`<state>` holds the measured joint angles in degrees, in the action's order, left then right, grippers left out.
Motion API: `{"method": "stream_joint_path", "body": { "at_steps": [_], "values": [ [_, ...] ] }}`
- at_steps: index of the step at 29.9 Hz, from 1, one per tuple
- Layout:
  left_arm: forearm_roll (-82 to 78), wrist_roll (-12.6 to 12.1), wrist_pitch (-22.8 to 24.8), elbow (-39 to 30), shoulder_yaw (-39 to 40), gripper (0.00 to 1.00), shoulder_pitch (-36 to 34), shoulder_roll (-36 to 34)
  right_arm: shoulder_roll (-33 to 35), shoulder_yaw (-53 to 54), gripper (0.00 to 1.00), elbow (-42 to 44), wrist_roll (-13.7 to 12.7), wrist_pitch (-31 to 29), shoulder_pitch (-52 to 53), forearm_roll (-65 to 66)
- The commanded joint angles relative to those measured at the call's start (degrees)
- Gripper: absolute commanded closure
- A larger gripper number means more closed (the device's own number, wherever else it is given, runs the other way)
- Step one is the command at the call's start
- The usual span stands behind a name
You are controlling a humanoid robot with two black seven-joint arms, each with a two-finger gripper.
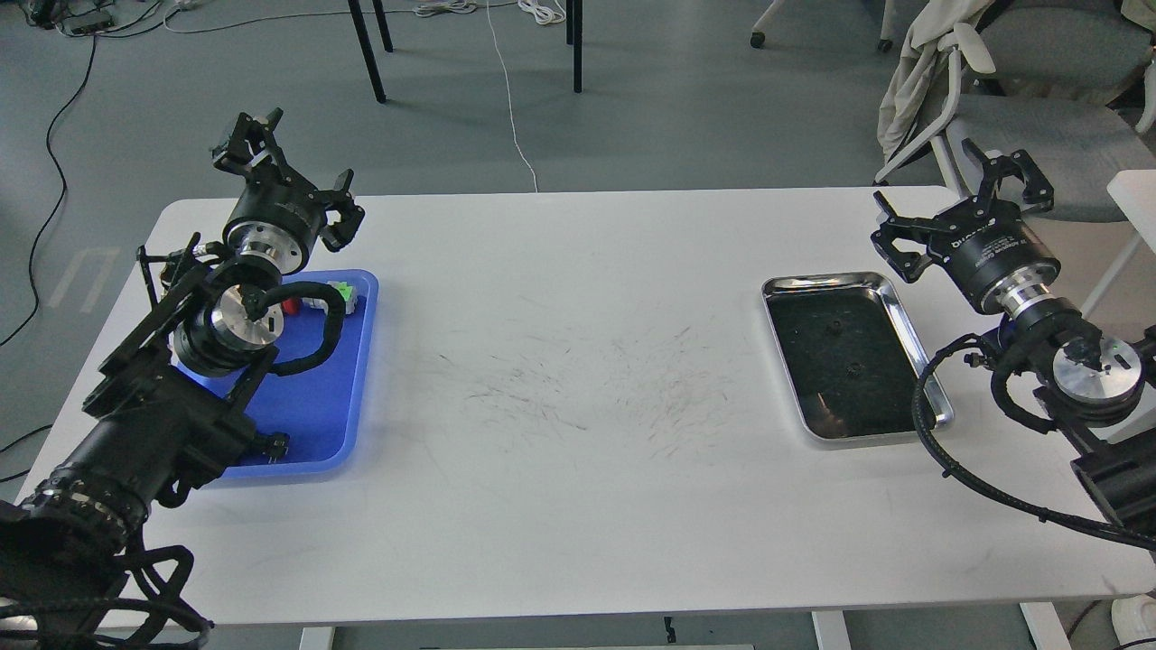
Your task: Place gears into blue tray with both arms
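Two tiny black gears (836,327) (853,367) lie apart on the dark bottom of a shiny steel tray (936,397) at the table's right. The blue tray (321,406) sits at the left, partly covered by my left arm. My left gripper (293,176) points level out past the tray's far edge with its fingers spread, and I see nothing between them. My right gripper (955,206) hovers just past the steel tray's far right corner, also open and empty. Both grippers are well away from the gears.
In the blue tray's far corner lie a grey-and-green part (344,293) and a small red piece (291,307). The white table (578,406) carries faint black scuff marks in its middle. Behind the table's right end stands a grey chair (1039,108).
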<state>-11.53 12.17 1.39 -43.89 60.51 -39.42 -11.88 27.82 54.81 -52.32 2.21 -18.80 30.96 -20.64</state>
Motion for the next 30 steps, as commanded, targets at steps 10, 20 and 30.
{"method": "stream_joint_path", "body": {
  "at_steps": [10, 20, 30],
  "values": [
    [-0.16, 0.22, 0.36, -0.23, -0.13, 0.02, -0.05, -0.25, -0.04, 0.03, 0.01, 0.11, 0.34, -0.54, 0.15, -0.01],
    [-0.25, 0.22, 0.54, 0.47, -0.04, 0.02, -0.22, -0.43, -0.04, 0.29, 0.01, 0.20, 0.61, -3.88, -0.46, -0.01],
    [-0.78, 0.22, 1.42, 0.39, -0.04, 0.02, -0.05, -0.34, -0.04, -0.32, 0.01, 0.11, 0.08, -3.97, -0.55, 0.07]
  ]
}}
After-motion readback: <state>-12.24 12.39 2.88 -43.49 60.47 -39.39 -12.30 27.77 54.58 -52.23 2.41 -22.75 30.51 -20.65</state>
